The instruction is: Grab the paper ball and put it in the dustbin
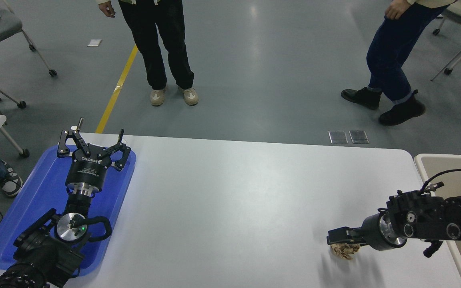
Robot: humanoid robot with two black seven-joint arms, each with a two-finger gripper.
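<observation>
Head view: your right gripper (336, 239) lies directly over the paper ball (344, 251), just left of the dustbin (424, 160) on the counter (230, 200); I cannot tell if it grips. The ball looks light and crushable, so pinch across its middle. The left gripper (92, 148) rests spread apart, far left of the dustbin.

- You have a blue tray (10, 224) lying on the white table (230, 200) at its left end.
- Two people stand beyond the table's far edge: black trousers (162, 44) at left, blue jeans (394, 52) at right.
- A yellow floor line (116, 90) runs between them and the tray.
</observation>
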